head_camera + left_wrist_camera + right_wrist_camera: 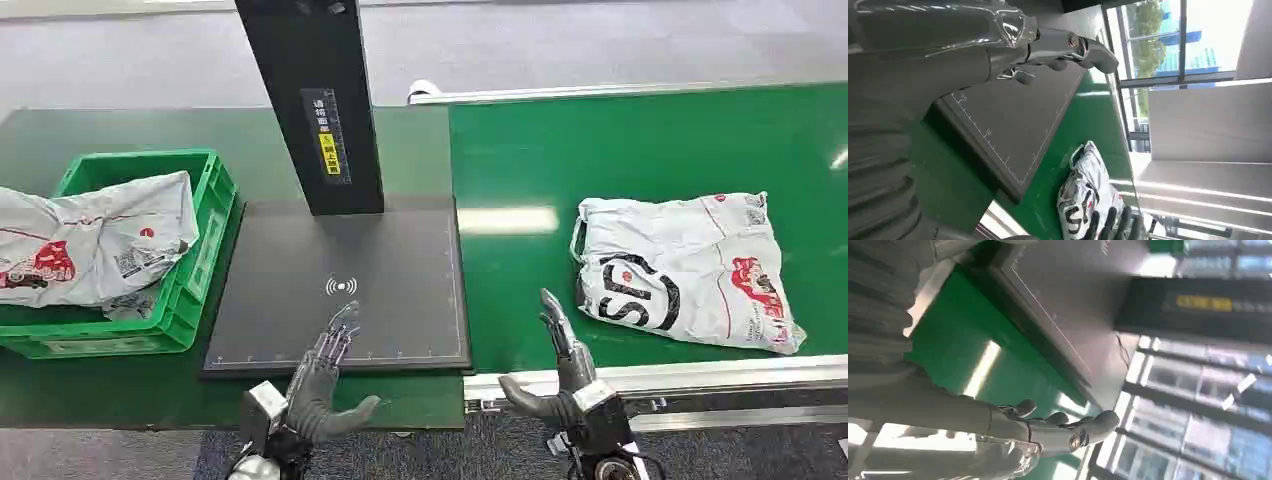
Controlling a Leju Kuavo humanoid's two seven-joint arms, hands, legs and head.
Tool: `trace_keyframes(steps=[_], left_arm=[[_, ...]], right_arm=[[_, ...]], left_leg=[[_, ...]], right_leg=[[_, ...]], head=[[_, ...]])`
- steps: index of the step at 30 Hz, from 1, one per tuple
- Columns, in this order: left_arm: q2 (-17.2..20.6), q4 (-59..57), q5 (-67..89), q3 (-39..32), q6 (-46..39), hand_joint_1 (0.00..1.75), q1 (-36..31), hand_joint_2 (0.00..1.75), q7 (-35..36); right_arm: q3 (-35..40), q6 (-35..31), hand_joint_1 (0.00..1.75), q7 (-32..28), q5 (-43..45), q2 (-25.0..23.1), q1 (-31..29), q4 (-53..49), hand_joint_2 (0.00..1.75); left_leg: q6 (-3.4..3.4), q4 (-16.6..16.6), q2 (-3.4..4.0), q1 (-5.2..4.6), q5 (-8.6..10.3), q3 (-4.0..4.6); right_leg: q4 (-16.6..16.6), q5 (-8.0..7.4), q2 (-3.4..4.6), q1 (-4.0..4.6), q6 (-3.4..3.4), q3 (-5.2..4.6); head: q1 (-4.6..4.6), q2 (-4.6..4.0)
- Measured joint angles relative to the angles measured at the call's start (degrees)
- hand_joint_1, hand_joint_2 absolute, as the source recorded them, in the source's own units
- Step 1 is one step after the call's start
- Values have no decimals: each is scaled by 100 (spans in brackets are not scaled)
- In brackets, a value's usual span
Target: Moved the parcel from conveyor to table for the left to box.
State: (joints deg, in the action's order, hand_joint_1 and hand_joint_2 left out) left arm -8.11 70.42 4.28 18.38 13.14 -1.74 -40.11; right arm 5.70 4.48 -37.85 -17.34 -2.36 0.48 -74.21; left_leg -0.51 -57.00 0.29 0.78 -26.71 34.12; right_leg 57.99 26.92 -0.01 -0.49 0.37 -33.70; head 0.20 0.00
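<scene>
Right hand (pixel 560 365) spread, empty | parcel (pixel 688 268) just beyond it | I risk slack bag slipping.

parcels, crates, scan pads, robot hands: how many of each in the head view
parcels: 2, one on the conveyor at, one in the crate at
crates: 1
scan pads: 1
hands: 2, left hand, right hand, both empty
total: 6
</scene>
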Motion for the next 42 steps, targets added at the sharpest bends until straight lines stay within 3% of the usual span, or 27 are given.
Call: trace_keyframes(steps=[6, 14, 18, 23, 30, 36, 42], left_arm=[[13, -176, 70, -13, 48, 0, -414, 175, 144], [22, -691, -61, -328, 136, 0, -941, 175, 142], [33, -726, -13, -415, 179, 0, -1034, 175, 291], [72, -439, -24, -597, 175, 0, -934, 175, 501], [203, -127, 70, -732, 184, 0, -819, 175, 584], [304, -68, 44, -765, 173, 0, -789, 175, 570], [343, -66, 35, -776, 168, 0, -745, 175, 566]], right_arm=[[-13, 282, 0, 334, 77, 96, -875, 484, 175], [-122, -346, 0, 490, -391, 494, -2150, 1570, 175], [-164, -851, 0, 1036, -1023, 774, -2392, 1832, 175], [-175, -1135, 0, 1593, -2394, 1235, -3218, 2637, 175], [-105, -856, 0, 2049, -2995, 1532, -4403, 3916, 175], [212, 192, 0, 3662, -3697, 1707, -5112, 4819, 175], [378, 332, 0, 3824, -3768, 1805, -5330, 5219, 175]], left_leg=[[5, 0, 1, -1, 10, -7], [5, -4, -4, -1, 16, -13], [6, -4, -13, -1, 15, -3], [6, -4, 1, -3, 15, -3], [6, -4, -13, -2, 17, -4], [6, -4, -22, -3, 17, 0], [7, -5, -22, -4, 16, 1]], right_leg=[[0, -8, 0, 0, 0, 7], [1, -17, -1, -1, 3, 15], [0, -15, -7, -2, 5, 10], [1, -18, 0, -3, 4, 8], [2, -18, -10, -2, 4, 10], [2, -17, -16, -3, 5, 9], [1, -17, -14, -3, 5, 7]], head=[[2, 0], [2, -2], [0, -2], [2, -2], [0, -2], [0, 0], [0, 0]])
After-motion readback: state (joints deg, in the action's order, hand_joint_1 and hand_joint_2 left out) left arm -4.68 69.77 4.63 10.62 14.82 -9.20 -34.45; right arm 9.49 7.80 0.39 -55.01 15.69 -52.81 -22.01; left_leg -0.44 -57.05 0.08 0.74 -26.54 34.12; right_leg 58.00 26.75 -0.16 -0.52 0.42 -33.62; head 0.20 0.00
